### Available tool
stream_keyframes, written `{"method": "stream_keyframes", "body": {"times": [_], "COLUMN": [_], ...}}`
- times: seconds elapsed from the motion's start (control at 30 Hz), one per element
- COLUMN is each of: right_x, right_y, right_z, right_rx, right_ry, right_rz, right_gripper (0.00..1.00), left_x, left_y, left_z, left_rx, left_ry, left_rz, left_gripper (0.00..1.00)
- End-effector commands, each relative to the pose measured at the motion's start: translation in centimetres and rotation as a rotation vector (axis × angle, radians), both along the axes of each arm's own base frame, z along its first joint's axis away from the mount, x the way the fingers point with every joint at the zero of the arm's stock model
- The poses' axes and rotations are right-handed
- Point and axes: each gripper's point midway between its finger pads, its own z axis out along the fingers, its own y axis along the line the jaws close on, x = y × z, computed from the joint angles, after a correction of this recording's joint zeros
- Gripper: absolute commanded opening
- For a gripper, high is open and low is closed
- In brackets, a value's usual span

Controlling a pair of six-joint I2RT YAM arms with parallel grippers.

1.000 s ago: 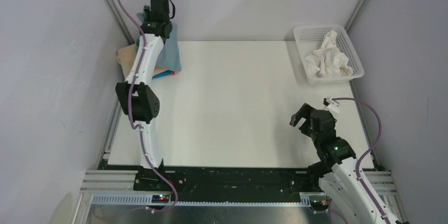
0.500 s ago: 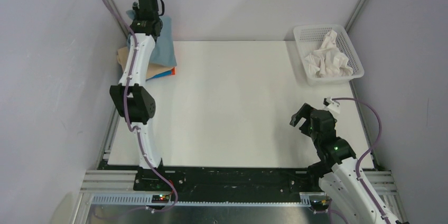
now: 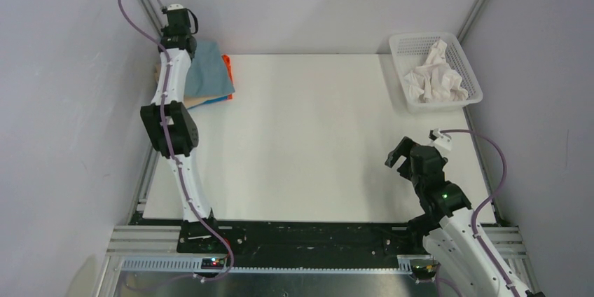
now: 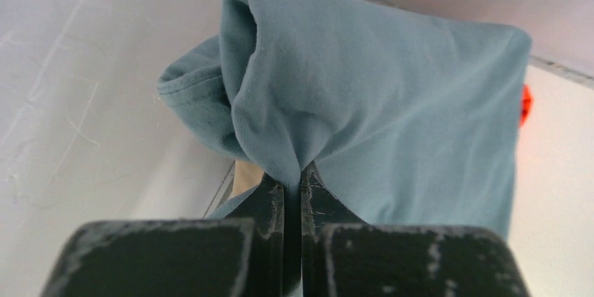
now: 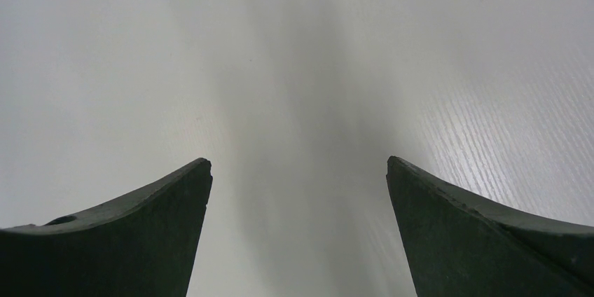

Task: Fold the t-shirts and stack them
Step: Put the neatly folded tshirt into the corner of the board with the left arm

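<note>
A folded slate blue-grey t-shirt lies on top of a stack at the table's far left corner. An orange t-shirt peeks out at the stack's right edge, with a bright blue edge and a bit of tan below. My left gripper reaches over the stack's back left corner. In the left wrist view it is shut on a pinched fold of the blue-grey t-shirt, beside orange cloth. My right gripper hovers open over bare table near the front right, with nothing between its fingers.
A white mesh basket with crumpled white cloth stands at the far right corner. Grey walls and a metal frame post close in behind the left gripper. White tabletop spreads between the two arms.
My left arm has swung left toward the back corner, pulling the blue-grey t-shirt with it; the orange edge now shows on the right. The right arm has not moved.
</note>
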Motion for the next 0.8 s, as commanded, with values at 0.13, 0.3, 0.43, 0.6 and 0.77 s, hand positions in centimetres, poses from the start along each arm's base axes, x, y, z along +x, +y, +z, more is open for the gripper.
{"method": "stream_keyframes", "body": {"times": [0.13, 0.3, 0.43, 0.6, 0.77], "right_x": [0.9, 0.9, 0.6, 0.3, 0.2], "right_y": [-0.3, 0.8, 1.4, 1.8, 2.3], "right_z": [1.0, 1.4, 1.7, 2.0, 2.2], "right_rx": [-0.005, 0.027, 0.042, 0.060, 0.079], "right_ry": [-0.052, -0.061, -0.062, -0.067, -0.069], "right_rz": [-0.032, 0.022, 0.065, 0.087, 0.108], "right_gripper": [1.00, 0.99, 0.99, 1.00, 1.00], "left_x": [0.8, 0.5, 0.0, -0.8, -5.1], "left_y": [3.7, 3.0, 1.1, -3.9, -11.4], "left_z": [0.3, 0.0, -0.2, 1.7, 4.4], "left_rx": [0.062, 0.014, -0.102, -0.319, -0.424], "left_ry": [-0.056, -0.066, -0.104, -0.205, -0.287], "left_rz": [0.125, 0.106, 0.066, -0.031, -0.122], "left_gripper": [0.89, 1.00, 1.00, 1.00, 1.00]}}
